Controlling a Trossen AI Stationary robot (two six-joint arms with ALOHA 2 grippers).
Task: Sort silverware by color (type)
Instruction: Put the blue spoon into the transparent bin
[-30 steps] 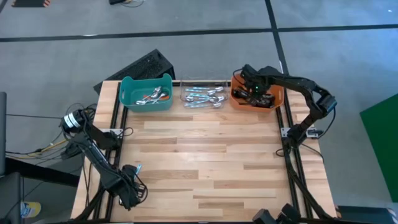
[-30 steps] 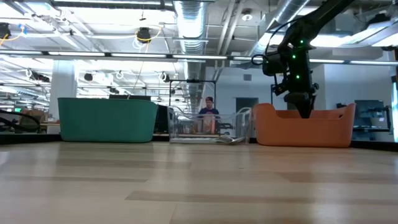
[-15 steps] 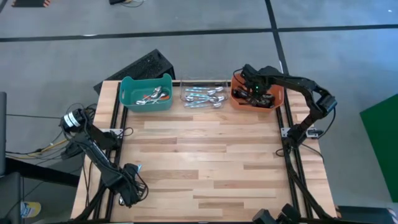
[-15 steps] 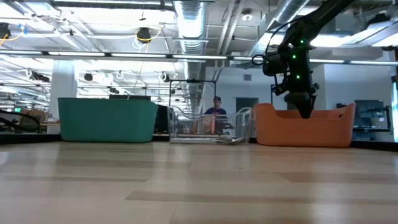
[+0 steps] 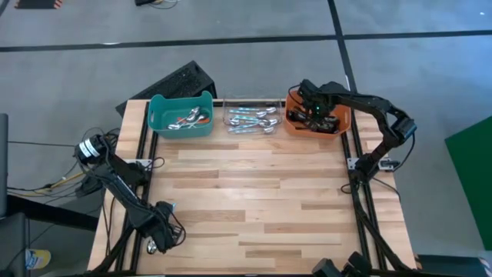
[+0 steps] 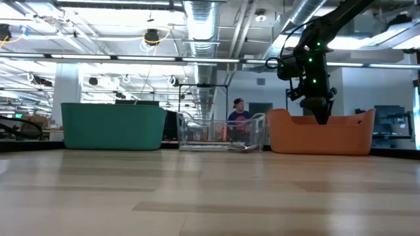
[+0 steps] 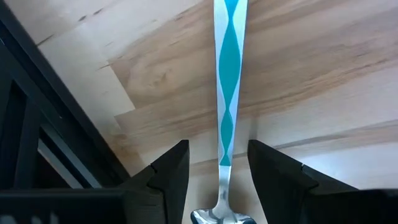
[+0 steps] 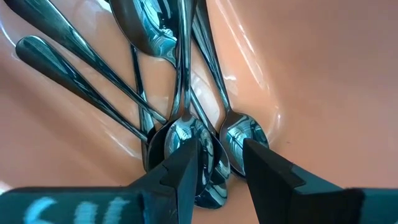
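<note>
A spoon with a teal-and-white handle [image 7: 227, 81] lies flat on the wood near the table's near left corner, its metal bowl [image 7: 222, 216] toward my wrist. My left gripper [image 7: 221, 171] [image 5: 161, 227] points down over it, open, one finger on each side of the spoon's neck, with a gap on both sides. My right gripper [image 8: 221, 168] [image 5: 311, 115] hangs open inside the orange bin [image 5: 342, 119], over several dark-handled spoons [image 8: 155, 93] lying on the bin's floor. In the low view its fingertips are hidden behind the bin's wall [image 6: 321, 134].
Three bins stand in a row at the far edge. The teal bin [image 5: 180, 115] holds orange-handled spoons, and the clear bin [image 5: 252, 118] holds teal-handled ones. The black frame rail [image 7: 56, 124] runs close beside my left gripper. A person [image 6: 238, 117] walks in the room behind.
My left gripper has sunk toward the table over the teal-handled spoon, shifting slightly toward the far edge, its fingers still apart. The spoon has not moved. My right gripper has kept still in the orange bin.
</note>
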